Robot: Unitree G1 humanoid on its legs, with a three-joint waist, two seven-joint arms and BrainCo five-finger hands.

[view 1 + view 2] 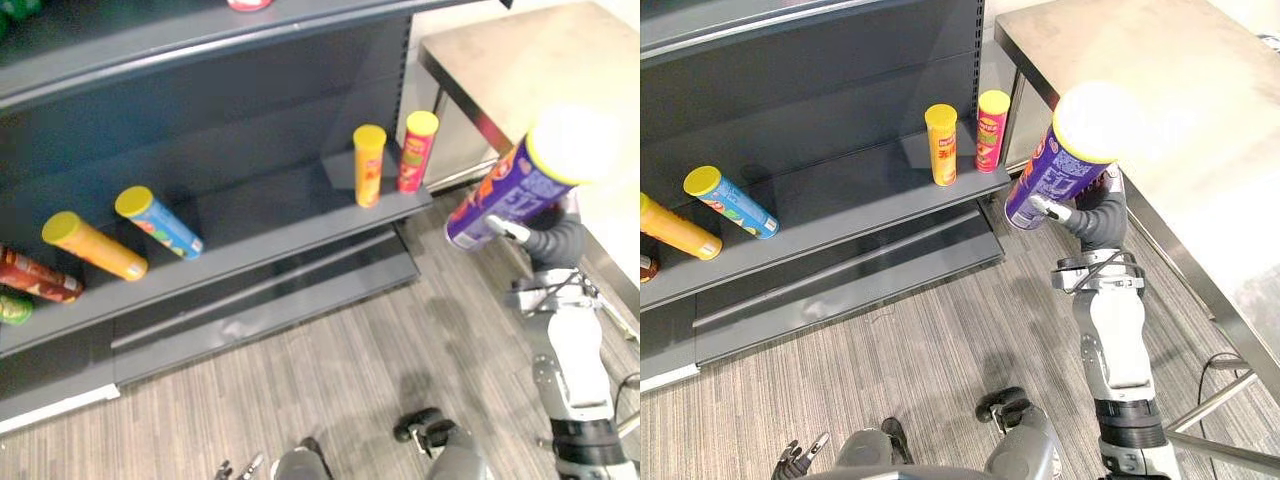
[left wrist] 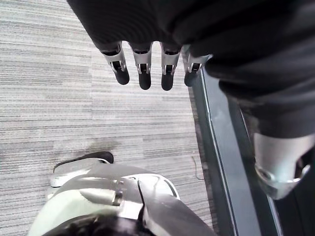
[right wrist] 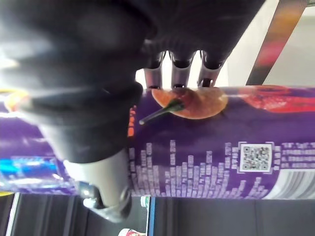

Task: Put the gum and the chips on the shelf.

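The left hand [image 2: 142,69] hangs idle at about seven o'clock, low over the striped floor [image 1: 330,370], its fingers straight, released and holding nothing. On the dark shelf [image 1: 260,235], at nine o'clock, an orange can [image 1: 93,246] and a blue can [image 1: 158,221] stand upright, near each other but apart. Toward one o'clock, at the board's right end, a yellow can [image 1: 368,165] and a red can [image 1: 417,150] stand upright just beside one another. At three o'clock the right hand [image 1: 1090,218] carries the purple chips can [image 1: 505,195] in the air, tilted with its yellow lid up and away from the shelf; the fingers [image 3: 182,64] are wrapped over the tube's side, grasping it firmly at mid-length. The steel tabletop [image 1: 500,60] lies behind it at two o'clock. The step in hand looks like carrying the chips across to the shelf. The next move probably calls for swinging the can toward eleven o'clock, righting it, and setting it on the bare board between the blue can and the yellow can without knocking the upright cans.
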